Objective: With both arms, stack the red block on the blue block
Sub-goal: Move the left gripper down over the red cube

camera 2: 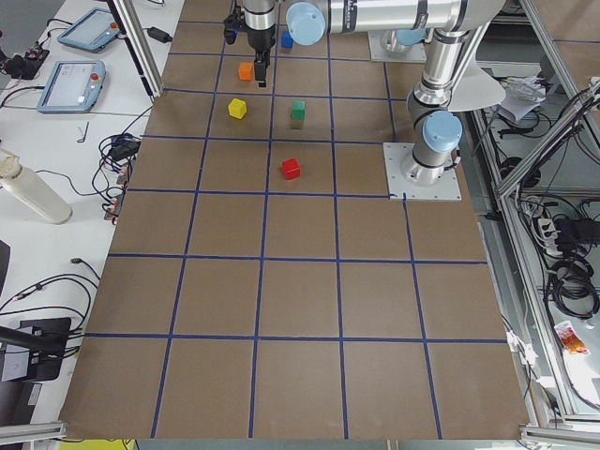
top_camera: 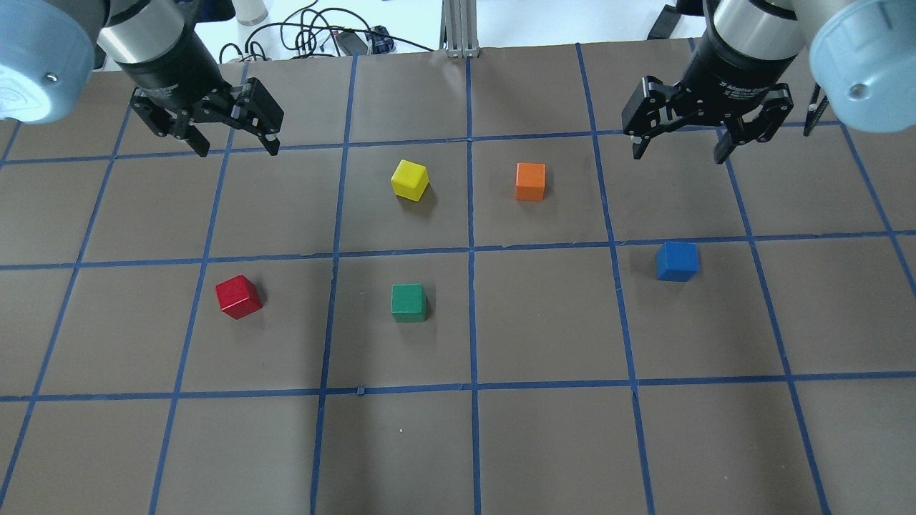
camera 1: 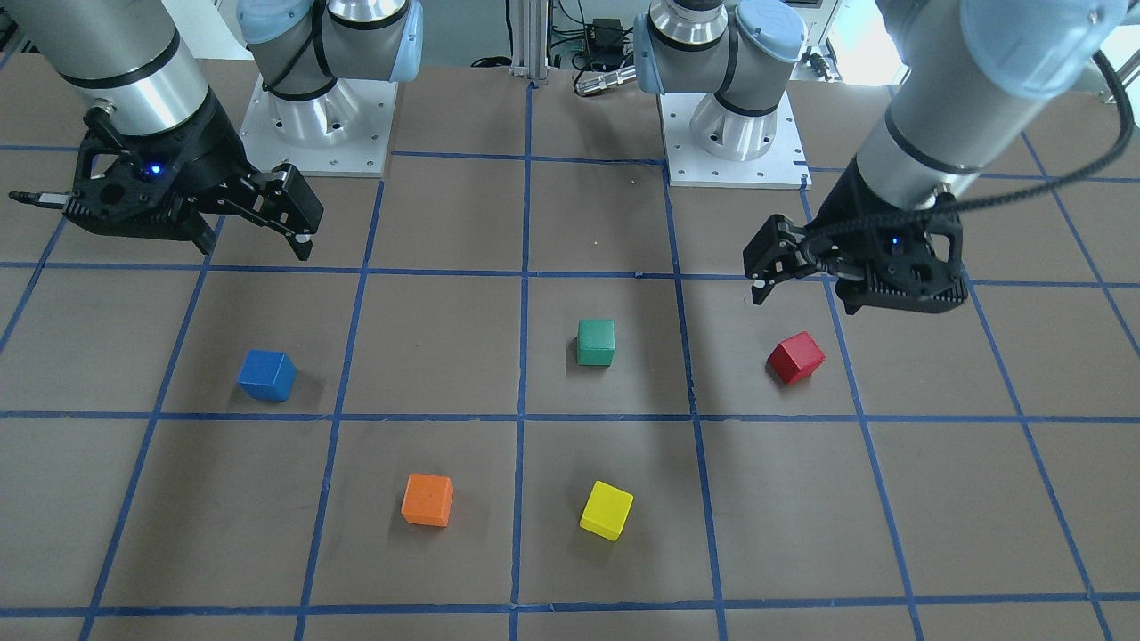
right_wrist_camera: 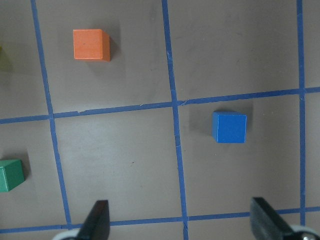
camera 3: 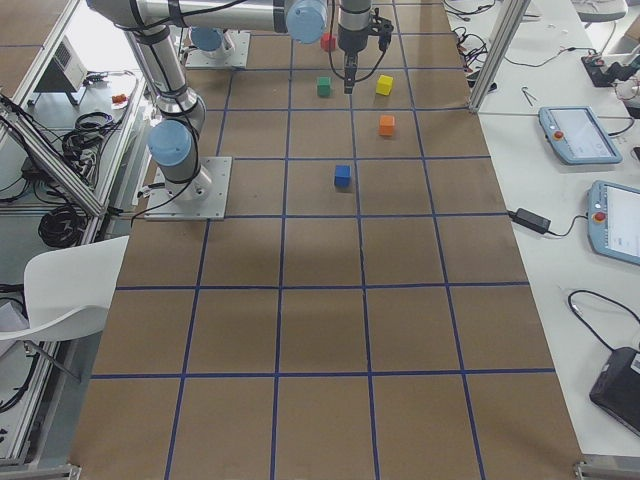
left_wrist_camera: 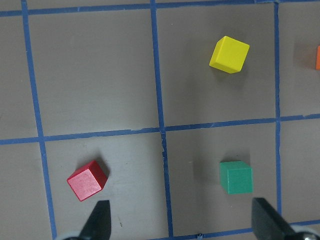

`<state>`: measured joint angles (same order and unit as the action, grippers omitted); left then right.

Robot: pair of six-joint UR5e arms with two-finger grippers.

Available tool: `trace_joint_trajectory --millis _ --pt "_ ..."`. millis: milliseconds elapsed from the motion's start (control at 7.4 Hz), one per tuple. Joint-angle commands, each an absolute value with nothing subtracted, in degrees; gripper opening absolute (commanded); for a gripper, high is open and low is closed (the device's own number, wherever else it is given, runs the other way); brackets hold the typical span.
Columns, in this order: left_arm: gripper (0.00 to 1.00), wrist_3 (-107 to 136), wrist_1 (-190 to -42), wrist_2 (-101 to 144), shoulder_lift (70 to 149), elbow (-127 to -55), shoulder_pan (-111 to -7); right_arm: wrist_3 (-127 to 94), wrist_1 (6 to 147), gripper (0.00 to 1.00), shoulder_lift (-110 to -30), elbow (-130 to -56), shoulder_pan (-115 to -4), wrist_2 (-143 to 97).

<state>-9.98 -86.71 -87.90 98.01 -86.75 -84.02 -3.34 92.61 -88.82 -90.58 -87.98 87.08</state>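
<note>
The red block [top_camera: 238,296] lies on the brown table on my left side; it also shows in the front view [camera 1: 796,357] and the left wrist view [left_wrist_camera: 88,180]. The blue block [top_camera: 676,260] lies on my right side and shows in the right wrist view [right_wrist_camera: 229,127]. My left gripper [top_camera: 238,146] is open and empty, held above the table beyond the red block. My right gripper [top_camera: 678,154] is open and empty, held above the table beyond the blue block. Neither gripper touches a block.
A green block [top_camera: 408,302], a yellow block [top_camera: 410,179] and an orange block [top_camera: 530,181] lie between the two task blocks. Blue tape lines grid the table [top_camera: 544,443]. The two arm bases [camera 1: 316,125] stand at the robot's edge.
</note>
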Motion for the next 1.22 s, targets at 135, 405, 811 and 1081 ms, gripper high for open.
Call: trace_joint_trajectory --millis 135,405,811,1081 --pt "1.0 -14.6 -79.0 -90.1 102.1 -95.9 -77.8 -3.3 92.5 1.0 -88.9 -90.8 -88.0 87.0" --pt "1.0 -4.8 -67.1 -89.8 104.5 -102.8 -74.1 -3.3 92.5 1.0 -88.9 -90.7 -88.0 87.0" --pt "1.0 2.5 -57.8 -90.0 106.0 -111.5 -74.2 -3.3 92.5 1.0 -88.9 -90.8 -88.0 87.0" --pt "1.0 2.9 -56.6 -90.6 105.0 -115.3 -74.0 -3.3 92.5 1.0 -88.9 -90.8 -88.0 87.0"
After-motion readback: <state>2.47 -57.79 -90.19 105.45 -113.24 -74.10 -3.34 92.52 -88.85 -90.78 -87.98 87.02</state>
